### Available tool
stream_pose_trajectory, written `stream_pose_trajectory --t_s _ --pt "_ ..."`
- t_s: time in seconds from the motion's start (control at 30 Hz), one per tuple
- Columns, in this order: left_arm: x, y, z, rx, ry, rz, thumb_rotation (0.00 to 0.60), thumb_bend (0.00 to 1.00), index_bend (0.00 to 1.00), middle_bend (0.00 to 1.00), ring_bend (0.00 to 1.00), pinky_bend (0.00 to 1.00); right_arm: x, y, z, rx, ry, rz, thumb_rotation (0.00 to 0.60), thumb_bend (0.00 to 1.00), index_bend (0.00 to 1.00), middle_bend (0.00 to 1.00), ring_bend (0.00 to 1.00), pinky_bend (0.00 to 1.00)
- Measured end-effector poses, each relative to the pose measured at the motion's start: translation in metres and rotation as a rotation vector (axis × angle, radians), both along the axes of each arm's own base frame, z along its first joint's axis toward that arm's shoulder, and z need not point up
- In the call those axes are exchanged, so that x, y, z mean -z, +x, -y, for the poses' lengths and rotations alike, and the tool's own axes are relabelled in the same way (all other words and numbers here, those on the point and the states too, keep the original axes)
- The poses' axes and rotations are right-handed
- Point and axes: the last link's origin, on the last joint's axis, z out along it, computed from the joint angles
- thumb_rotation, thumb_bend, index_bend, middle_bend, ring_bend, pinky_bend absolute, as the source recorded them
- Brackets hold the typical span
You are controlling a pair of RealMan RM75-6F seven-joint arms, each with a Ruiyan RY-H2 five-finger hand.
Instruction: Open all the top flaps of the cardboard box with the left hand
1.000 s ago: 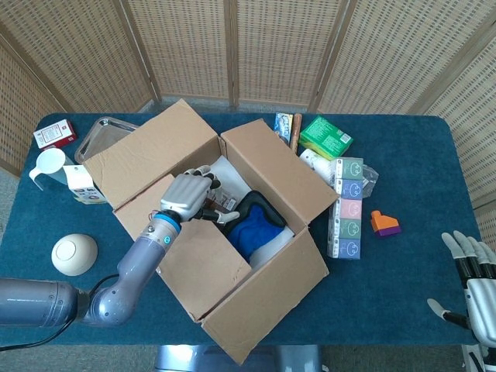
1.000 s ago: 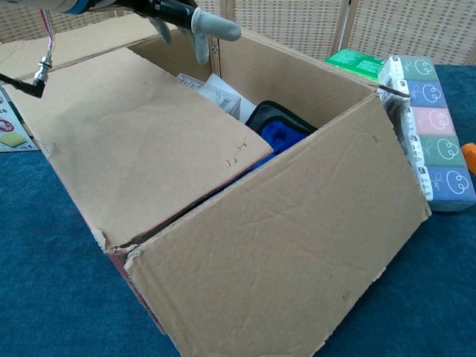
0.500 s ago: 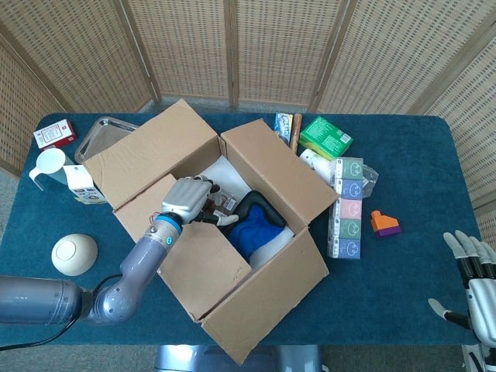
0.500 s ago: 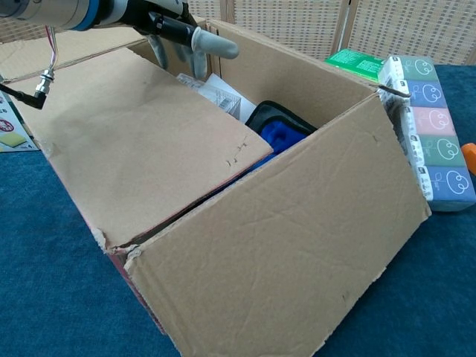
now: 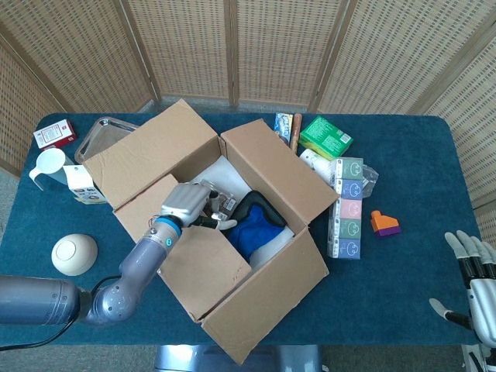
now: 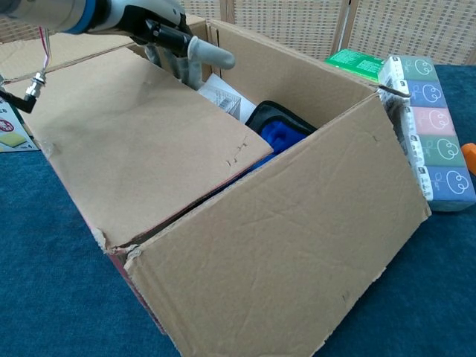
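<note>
One flap [image 5: 198,267] still lies over the box [image 5: 263,298]; our left hand [image 5: 184,203] curls its fingers around a bagged item just past that flap's inner edge. Our right hand [image 5: 477,288], well apart from the box, has fingers spread.

Cardboard box [image 5: 232,232]: centre of table [image 5: 403,287], three flaps out, near-left flap [image 5: 190,256] lying inward. My left hand [image 5: 184,203]: at that flap's far edge, fingers curled around a bagged item just past it. My right hand [image 5: 474,287]: near right, fingers apart, empty.
</note>
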Motion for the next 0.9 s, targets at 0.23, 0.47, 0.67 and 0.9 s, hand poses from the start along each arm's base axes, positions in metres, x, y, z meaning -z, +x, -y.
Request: stream_pose_trajectory --t_s 0.23,0.47,0.67,0.9 --pt "-0.012 0.005 0.0 0.018 0.001 -0.007 0.194 0.0 0.55 0.62 0.36 0.29 0.001 0.0 0.0 0.001 0.001 -0.004 0.6 0.0 0.0 0.0 0.0 0.0" --pt "-0.018 0.007 0.001 0.019 -0.026 -0.029 0.197 0.0 0.56 0.65 0.4 0.29 0.002 0.0 0.0 0.001 0.002 -0.006 0.6 0.0 0.0 0.0 0.0 0.0" --pt "-0.026 0.009 0.001 0.013 -0.036 -0.03 0.195 0.0 0.56 0.66 0.42 0.36 0.002 0.0 0.001 0.002 0.001 -0.008 0.6 0.0 0.0 0.0 0.0 0.0" --pt "-0.043 0.01 0.006 0.001 -0.046 -0.023 0.198 0.0 0.57 0.66 0.42 0.38 0.005 0.001 0.001 0.0 0.008 -0.018 0.6 0.0 0.0 0.0 0.0 0.0"
